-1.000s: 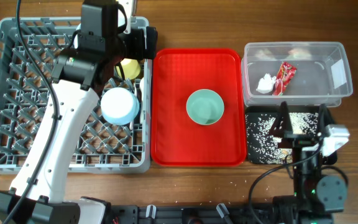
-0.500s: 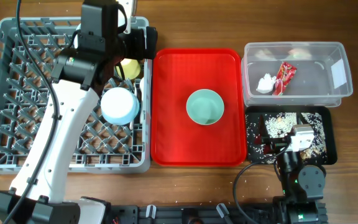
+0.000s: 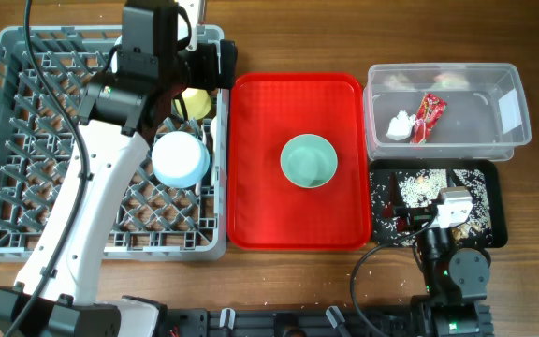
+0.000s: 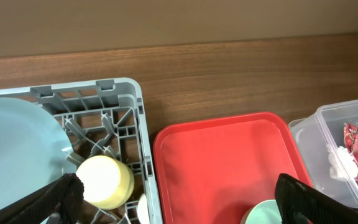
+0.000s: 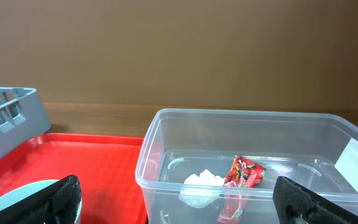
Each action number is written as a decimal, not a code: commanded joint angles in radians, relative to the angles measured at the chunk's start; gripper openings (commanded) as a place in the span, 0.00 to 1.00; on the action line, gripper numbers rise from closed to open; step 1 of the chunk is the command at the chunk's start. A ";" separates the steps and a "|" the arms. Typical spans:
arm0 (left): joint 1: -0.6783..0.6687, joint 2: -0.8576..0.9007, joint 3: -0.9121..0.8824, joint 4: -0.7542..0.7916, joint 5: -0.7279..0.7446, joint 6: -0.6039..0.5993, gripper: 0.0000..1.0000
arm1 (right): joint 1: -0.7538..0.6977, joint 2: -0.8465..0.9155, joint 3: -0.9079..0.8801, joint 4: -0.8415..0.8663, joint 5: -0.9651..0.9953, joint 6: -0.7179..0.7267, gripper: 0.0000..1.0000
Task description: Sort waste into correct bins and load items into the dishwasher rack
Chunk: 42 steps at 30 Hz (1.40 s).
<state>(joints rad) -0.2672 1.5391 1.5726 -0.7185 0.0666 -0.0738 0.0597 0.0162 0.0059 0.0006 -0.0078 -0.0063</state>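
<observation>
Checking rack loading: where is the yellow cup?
Overhead, the yellow cup sits in the dishwasher rack, at its top-right corner, beside the red tray.

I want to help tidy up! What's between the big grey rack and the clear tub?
The red tray, with the bowl standing on it; the overhead view shows this.

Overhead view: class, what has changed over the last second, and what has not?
The right arm lowered toward the black tray, then held still. Nothing was grasped or let go. The left arm, the bowl on the red tray and the wrapper in the tub stayed put.
</observation>
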 commanded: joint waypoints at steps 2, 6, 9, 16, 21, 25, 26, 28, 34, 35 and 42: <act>0.001 0.000 0.002 0.002 0.012 -0.013 1.00 | -0.007 -0.013 -0.001 0.005 -0.020 -0.018 1.00; 0.000 -0.038 0.002 -0.026 0.012 -0.013 1.00 | -0.007 -0.013 -0.001 0.005 -0.020 -0.017 1.00; 0.002 -0.204 0.002 -0.094 0.011 -0.013 1.00 | -0.007 -0.013 -0.001 0.005 -0.020 -0.017 1.00; 0.194 -0.857 -0.403 -0.129 0.012 -0.014 1.00 | -0.007 -0.013 -0.001 0.005 -0.020 -0.017 1.00; 0.286 -1.293 -0.890 -0.013 0.059 -0.014 1.00 | -0.007 -0.013 -0.001 0.005 -0.020 -0.017 1.00; 0.290 -1.491 -1.184 0.459 0.094 -0.018 1.00 | -0.007 -0.013 -0.001 0.005 -0.020 -0.017 1.00; 0.290 -1.516 -1.239 0.565 0.094 -0.017 1.00 | -0.007 -0.013 -0.001 0.005 -0.020 -0.018 1.00; 0.303 -1.536 -1.325 0.694 0.093 -0.017 1.00 | -0.007 -0.013 -0.001 0.005 -0.020 -0.018 1.00; 0.333 -1.536 -1.448 0.734 0.094 -0.018 1.00 | -0.007 -0.013 -0.001 0.005 -0.020 -0.017 1.00; 0.333 -1.536 -1.459 0.734 0.094 -0.018 1.00 | -0.007 -0.013 -0.001 0.005 -0.020 -0.017 1.00; 0.331 -1.536 -1.499 0.644 0.101 -0.017 1.00 | -0.007 -0.013 -0.001 0.005 -0.020 -0.017 1.00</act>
<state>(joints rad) 0.0593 0.0139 0.0860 -0.0509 0.1555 -0.0856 0.0597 0.0116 0.0063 0.0010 -0.0116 -0.0063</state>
